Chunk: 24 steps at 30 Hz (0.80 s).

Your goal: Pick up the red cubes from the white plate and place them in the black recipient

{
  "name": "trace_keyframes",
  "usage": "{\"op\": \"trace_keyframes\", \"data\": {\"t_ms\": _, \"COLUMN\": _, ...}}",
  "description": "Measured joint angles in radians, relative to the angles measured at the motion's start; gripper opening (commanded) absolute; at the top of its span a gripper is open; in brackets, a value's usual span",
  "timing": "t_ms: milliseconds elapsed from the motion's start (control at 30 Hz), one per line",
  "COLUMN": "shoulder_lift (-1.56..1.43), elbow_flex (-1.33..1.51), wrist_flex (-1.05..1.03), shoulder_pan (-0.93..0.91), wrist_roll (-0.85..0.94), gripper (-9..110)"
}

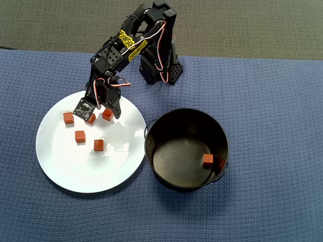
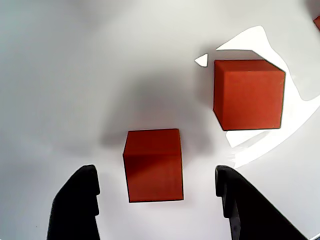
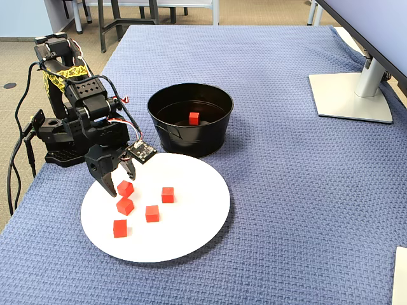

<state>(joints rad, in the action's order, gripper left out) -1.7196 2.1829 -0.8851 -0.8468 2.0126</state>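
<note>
the table [image 1: 272, 101] wears a blue woven cloth, and everything else is placed here against the white plate [image 1: 70, 171] lying on it. in the overhead view the black recipient [image 1: 186, 121] stands just right of the plate, rims nearly touching, and one red cube [image 1: 207, 160] rests on its dark floor toward the side away from the plate. the black arm [image 1: 133, 43] is based beyond the plate's far edge and reaches down over the plate's upper part. its claw [image 2: 156, 197] is open, the two dark fingers [image 2: 75, 205] spread on either side of a cube [image 2: 153, 165] that sits on the plate between them; the wrist view shows white gaps on both sides, so neither finger touches it. a second cube [image 2: 248, 94] lies on the plate just beyond, up and to the right in that view. the fixed view shows five red cubes [image 3: 168, 194] in all on the plate, clustered in the half nearest the arm
</note>
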Motion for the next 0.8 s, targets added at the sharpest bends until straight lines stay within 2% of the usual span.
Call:
{"op": "trace_keyframes", "data": {"t_ms": 200, "shoulder_lift": 0.006, "elbow_flex": 0.002, "wrist_flex": 0.018, "shoulder_pan": 0.000, "wrist_roll": 0.000, "gripper": 13}}
{"op": "trace_keyframes", "data": {"t_ms": 367, "shoulder_lift": 0.008, "elbow_flex": 0.005, "wrist_flex": 0.025, "shoulder_pan": 0.000, "wrist_roll": 0.003, "gripper": 0}}
{"op": "trace_keyframes", "data": {"t_ms": 633, "shoulder_lift": 0.009, "elbow_flex": 0.021, "wrist_flex": 0.067, "shoulder_pan": 0.000, "wrist_roll": -0.017, "gripper": 0}}
{"op": "trace_keyframes", "data": {"t_ms": 800, "shoulder_lift": -0.074, "elbow_flex": -0.002, "wrist_flex": -0.041, "shoulder_pan": 0.061, "wrist_roll": -0.178, "gripper": 0}}
